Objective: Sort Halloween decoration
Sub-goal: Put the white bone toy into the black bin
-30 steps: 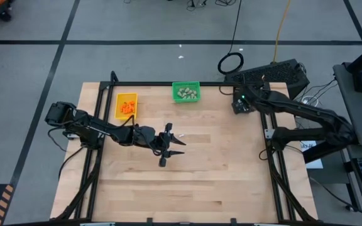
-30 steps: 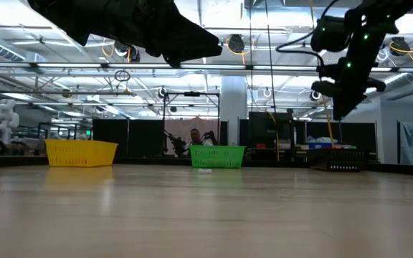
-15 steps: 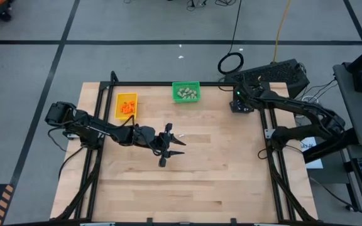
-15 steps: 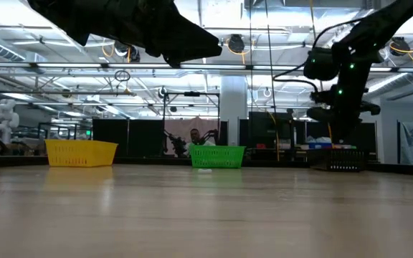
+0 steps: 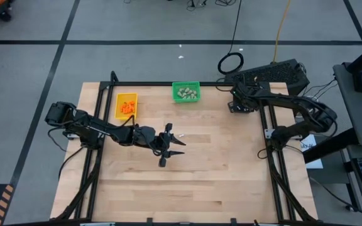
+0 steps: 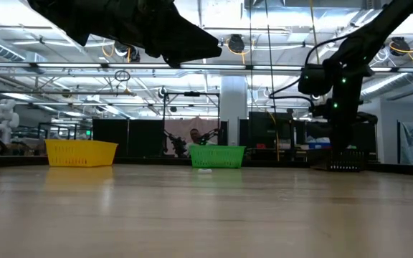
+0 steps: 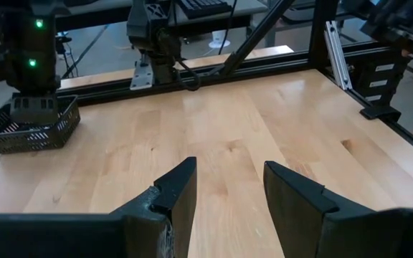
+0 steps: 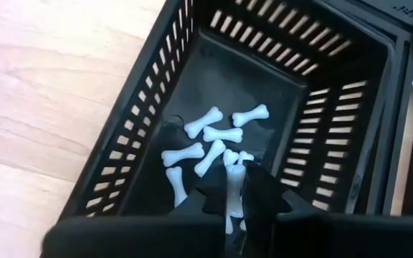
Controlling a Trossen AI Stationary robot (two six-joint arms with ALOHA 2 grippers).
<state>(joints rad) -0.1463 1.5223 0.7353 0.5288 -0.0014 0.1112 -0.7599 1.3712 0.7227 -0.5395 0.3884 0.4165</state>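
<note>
My right gripper (image 8: 234, 209) is down in the black bin (image 8: 156, 129) at the table's far right corner, shut on a white bone-shaped stick (image 8: 234, 188). Several more white sticks (image 8: 206, 143) lie on the bin's floor. In the high view this gripper (image 5: 239, 104) covers the bin. My left gripper (image 7: 229, 192) hovers open over the bare middle of the table (image 5: 175, 143), with nothing between its fingers. Orange bits (image 5: 127, 107) fill the yellow bin (image 5: 117, 107), and beige-grey lumps (image 5: 186, 94) lie in the green bin (image 5: 186, 85). My right gripper pinches the white stick between its two fingers, which lie along it; only a strip of the stick (image 8: 233, 180) shows between them. The fingers come from above, slanting steeply down into the bin. Whether the stick touches the bin's floor cannot be told.
The three bins stand along the table's far edge: yellow (image 6: 81, 152) at the left, green (image 6: 217, 155) in the middle, black (image 6: 344, 166) at the right. The black frame rail (image 7: 214, 68) borders the table. The wooden top (image 5: 219, 176) stretches toward the near edge.
My right gripper has come down over the black bin, tipping more steeply downward, and has stayed shut on the white stick.
</note>
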